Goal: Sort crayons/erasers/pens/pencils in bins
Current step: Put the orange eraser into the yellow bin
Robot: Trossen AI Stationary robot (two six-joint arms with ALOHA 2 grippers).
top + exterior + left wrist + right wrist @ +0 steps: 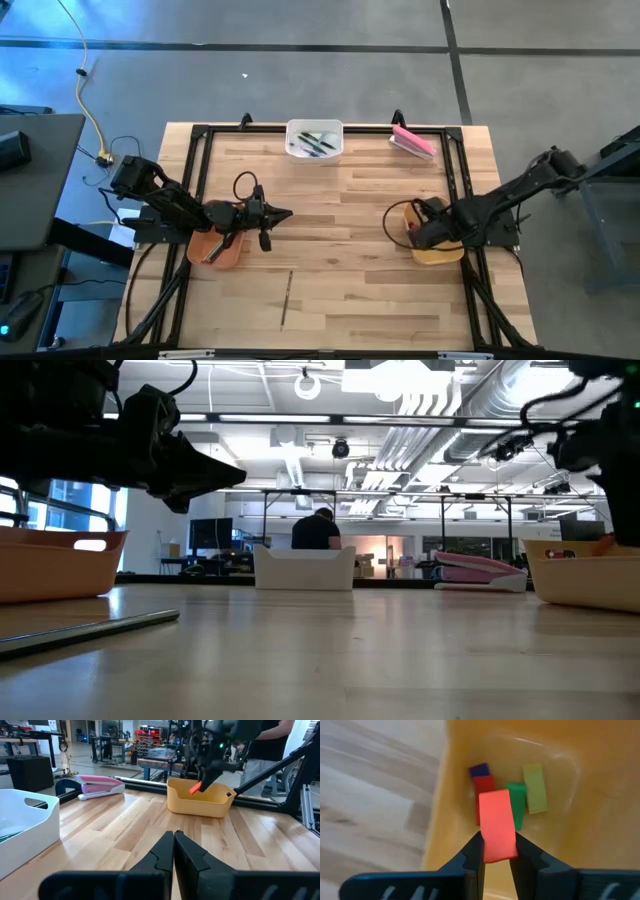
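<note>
Right claw point(496, 854) clamped on an orange-red eraser point(497, 826), hanging directly over the mustard yellow bin point(445, 795) at the desk's right side. The piece's long axis runs forward out of the jaws. Below it, on the bin floor: a blue-purple piece point(479, 769), a red one point(483, 785), a green one point(517, 802) and a yellow-green one point(534, 787), all lying loose, the red and green partly hidden behind the held eraser. The left wrist view confirms it from across the desk: the orange-red tip sits above the bin's rim, not yet down among the others.

My read: the drop line is straight down. The eraser hangs nearer the bin's side wall than its middle, but inside the rim, so letting go here should land it in the bin.

Left claw point(268, 214) is clenched, holding nothing, just beside the orange-brown bin point(222, 250) on the left.

One long thin stick point(287, 296) lies on the desk point(350, 290) near the front edge, long axis running front to back. The left arm is plainly the nearer one for it.

White bin point(315, 139) at the far edge, a few dark sticks inside.
</note>
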